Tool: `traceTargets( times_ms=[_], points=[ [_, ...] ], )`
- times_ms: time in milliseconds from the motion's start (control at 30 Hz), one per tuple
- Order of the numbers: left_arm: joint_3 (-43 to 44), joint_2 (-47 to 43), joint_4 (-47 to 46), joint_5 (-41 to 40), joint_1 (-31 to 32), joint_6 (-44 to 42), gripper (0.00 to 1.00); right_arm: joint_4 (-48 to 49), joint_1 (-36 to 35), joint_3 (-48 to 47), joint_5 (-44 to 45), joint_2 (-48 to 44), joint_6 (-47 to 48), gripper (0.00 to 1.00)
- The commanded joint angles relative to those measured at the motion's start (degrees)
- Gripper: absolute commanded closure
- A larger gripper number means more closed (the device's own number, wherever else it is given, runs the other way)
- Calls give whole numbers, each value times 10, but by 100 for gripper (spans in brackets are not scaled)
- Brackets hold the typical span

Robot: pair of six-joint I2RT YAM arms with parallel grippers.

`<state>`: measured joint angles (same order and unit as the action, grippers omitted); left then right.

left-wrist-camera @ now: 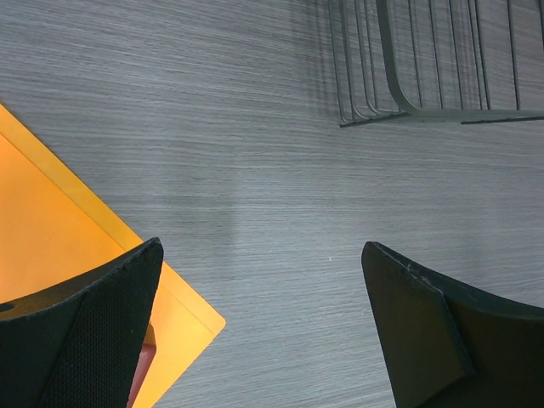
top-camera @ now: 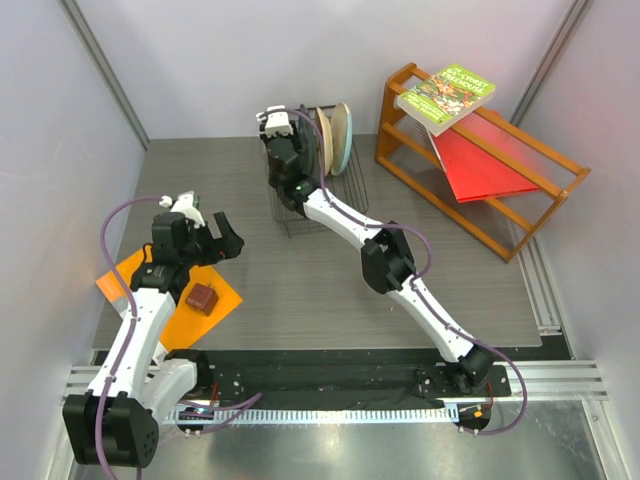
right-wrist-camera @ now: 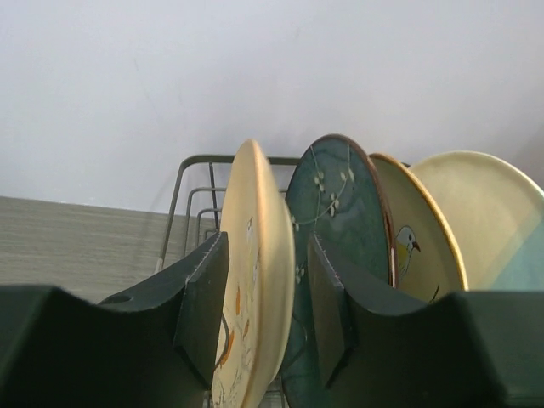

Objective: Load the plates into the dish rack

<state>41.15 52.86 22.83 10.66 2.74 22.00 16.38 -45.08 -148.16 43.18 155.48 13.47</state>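
All four plates stand on edge in the dish rack (right-wrist-camera: 191,183), packed close side by side. From the right wrist cam they run: tan-orange plate (right-wrist-camera: 255,255) nearest, dark blue-grey plate (right-wrist-camera: 340,212), 2nd tan-orange plate w/ a bird (right-wrist-camera: 416,246), then the cream and light-blue plate (right-wrist-camera: 497,221) at the far end. Judging by that, loading looks as good as complete.

The right gripper (right-wrist-camera: 265,297) sits astride the top rim of the nearest tan plate, one finger each side, jaws part-open. There's a sliver of gap on the dark-plate side. Whether the other finger touches the face I can't say for sure, as the view is too tight. Not a clamp, in my reading.

The left gripper (left-wrist-camera: 262,255) is spread wide, holding nothing, over bare tabletop near the orange envelope (left-wrist-camera: 59,229), well apart from the rack.

Handling: glazed ceramic, so stiff, fairly heavy for its size, slick on the faces, and prone to chip at the rim. The best hold is probably at the upper rim, pads flat on front and back faces, pinching across the thickness. Neighbours lean close, so any sideways nudge could knock plate on plate. A straight up-and-out path looks safest.
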Motion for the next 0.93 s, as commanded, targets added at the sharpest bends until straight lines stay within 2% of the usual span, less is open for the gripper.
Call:
traceTargets(
  times_ms=[0,67,100,167,200,367,400,600,767,900],
  points=[
    [3,-14,-28,8,-5,-2,0,47,-14,38,-1,-82,7,49],
    [16,-15,-38,5,-5,-8,1,47,-20,57,-12,-127,17,38],
    [24,-13,-42,1,-5,-13,1,41,-27,77,-28,-142,29,28],
    [40,-5,-50,-4,-5,-22,1,30,-32,105,-43,-181,39,13],
    [59,7,-52,-5,-5,-34,1,11,-32,143,-58,-218,40,1],
    [111,49,-67,-9,-5,-84,1,-110,-30,272,-85,-336,23,0],
    [129,58,-66,-10,-5,-91,0,-142,-28,330,-87,-378,23,0],
    [184,116,-64,2,-5,-97,0,-239,-24,506,-14,-475,-6,0],
    [226,156,-75,25,-5,-89,1,-223,-17,638,14,-574,5,0],
    [263,179,-74,30,-5,-97,1,-226,-4,661,21,-602,9,0]
  ],
)
